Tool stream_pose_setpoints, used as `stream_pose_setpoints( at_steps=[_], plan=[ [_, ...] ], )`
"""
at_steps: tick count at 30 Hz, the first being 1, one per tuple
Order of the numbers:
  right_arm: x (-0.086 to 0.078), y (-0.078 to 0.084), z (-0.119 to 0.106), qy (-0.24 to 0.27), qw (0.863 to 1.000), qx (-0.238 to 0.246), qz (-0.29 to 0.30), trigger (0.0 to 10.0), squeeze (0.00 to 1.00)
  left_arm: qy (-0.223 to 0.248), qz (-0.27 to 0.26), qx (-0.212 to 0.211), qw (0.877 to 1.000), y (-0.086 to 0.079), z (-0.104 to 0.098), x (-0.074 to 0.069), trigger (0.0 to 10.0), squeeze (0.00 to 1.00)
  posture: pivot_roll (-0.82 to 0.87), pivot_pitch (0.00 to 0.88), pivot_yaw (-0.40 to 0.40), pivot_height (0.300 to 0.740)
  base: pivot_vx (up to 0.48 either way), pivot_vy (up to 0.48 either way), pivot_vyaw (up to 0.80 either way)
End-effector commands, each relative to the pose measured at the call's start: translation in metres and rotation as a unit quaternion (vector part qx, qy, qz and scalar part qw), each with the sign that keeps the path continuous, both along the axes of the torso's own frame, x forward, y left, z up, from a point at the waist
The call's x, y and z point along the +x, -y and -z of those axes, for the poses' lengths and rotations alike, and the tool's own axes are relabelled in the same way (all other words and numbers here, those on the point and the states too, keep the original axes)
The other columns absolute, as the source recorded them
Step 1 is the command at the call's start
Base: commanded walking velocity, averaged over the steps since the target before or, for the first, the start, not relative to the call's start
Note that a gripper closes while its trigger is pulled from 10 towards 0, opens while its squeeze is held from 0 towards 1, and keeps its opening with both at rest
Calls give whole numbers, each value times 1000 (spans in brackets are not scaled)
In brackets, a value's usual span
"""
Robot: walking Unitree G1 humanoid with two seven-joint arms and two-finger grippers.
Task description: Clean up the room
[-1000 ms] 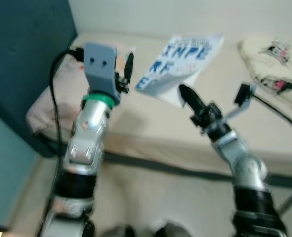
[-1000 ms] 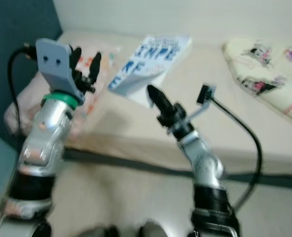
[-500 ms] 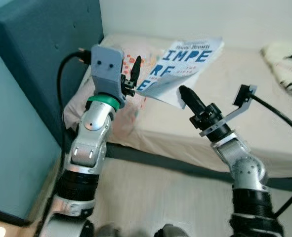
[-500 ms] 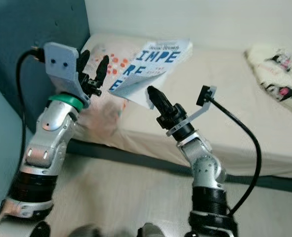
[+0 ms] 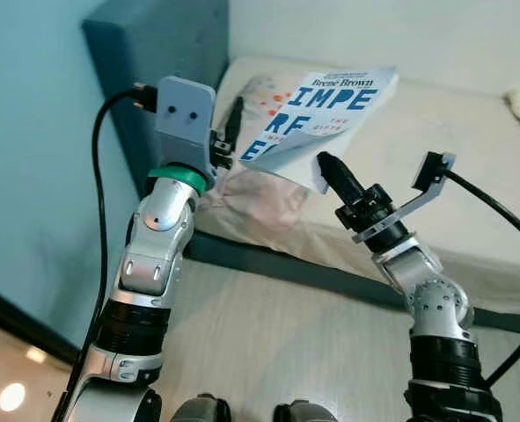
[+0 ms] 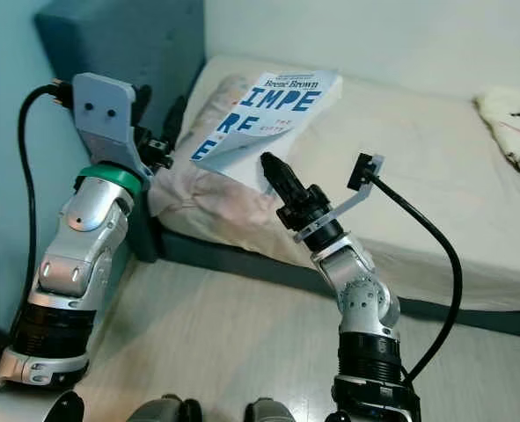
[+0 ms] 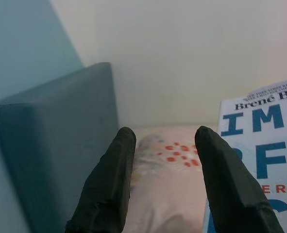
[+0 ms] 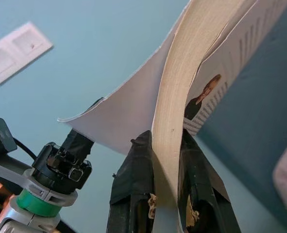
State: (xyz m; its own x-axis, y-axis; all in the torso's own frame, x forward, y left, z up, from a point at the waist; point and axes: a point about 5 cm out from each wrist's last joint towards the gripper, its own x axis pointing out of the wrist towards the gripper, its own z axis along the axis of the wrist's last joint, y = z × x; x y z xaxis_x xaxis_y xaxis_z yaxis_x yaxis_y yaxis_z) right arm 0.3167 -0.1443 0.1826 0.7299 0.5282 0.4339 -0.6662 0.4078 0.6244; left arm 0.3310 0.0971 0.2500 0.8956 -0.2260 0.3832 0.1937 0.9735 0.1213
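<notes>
Book [image 5: 330, 110] in right end effector [image 8: 163, 167], title partly hidden.

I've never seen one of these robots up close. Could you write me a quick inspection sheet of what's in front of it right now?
Surface: a bed with a beige sheet; pale wood floor below.
Job's things: a white paperback book with blue lettering, held up over the bed edge.
Clutter: a spotted pillow at the bed's head; patterned bedding at the far end.
Grippers: right gripper shut on the book's lower edge; left gripper open, raised beside the book.
Cables: a black cable by the left arm, another by the right.
Surroundings: dark teal headboard, light blue wall, wall switch.
</notes>
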Motion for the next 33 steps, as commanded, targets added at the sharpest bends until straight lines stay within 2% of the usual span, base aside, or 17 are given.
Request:
stream_pose_setpoints(
  at_steps=[1,17,26,33],
  plan=[
    [-1,5,-6,17,1000,3,6,10000,0,1,9,6,1000,5,3,-2,10000,0,-34,0,13,715,0,-480,0],
    [0,4,-7,17,1000,1,5,10000,0,3,9,7,1000,6,3,-2,10000,0,-35,0,12,715,0,-472,0],
    [0,4,-7,17,1000,-1,6,10000,0,-4,23,19,1000,11,6,-2,10000,0,-39,0,14,715,0,0,0],
    [-1,3,-5,15,1000,-4,5,10000,0,5,20,24,1000,12,7,-2,10000,0,-40,0,17,715,335,0,0]
  ],
)
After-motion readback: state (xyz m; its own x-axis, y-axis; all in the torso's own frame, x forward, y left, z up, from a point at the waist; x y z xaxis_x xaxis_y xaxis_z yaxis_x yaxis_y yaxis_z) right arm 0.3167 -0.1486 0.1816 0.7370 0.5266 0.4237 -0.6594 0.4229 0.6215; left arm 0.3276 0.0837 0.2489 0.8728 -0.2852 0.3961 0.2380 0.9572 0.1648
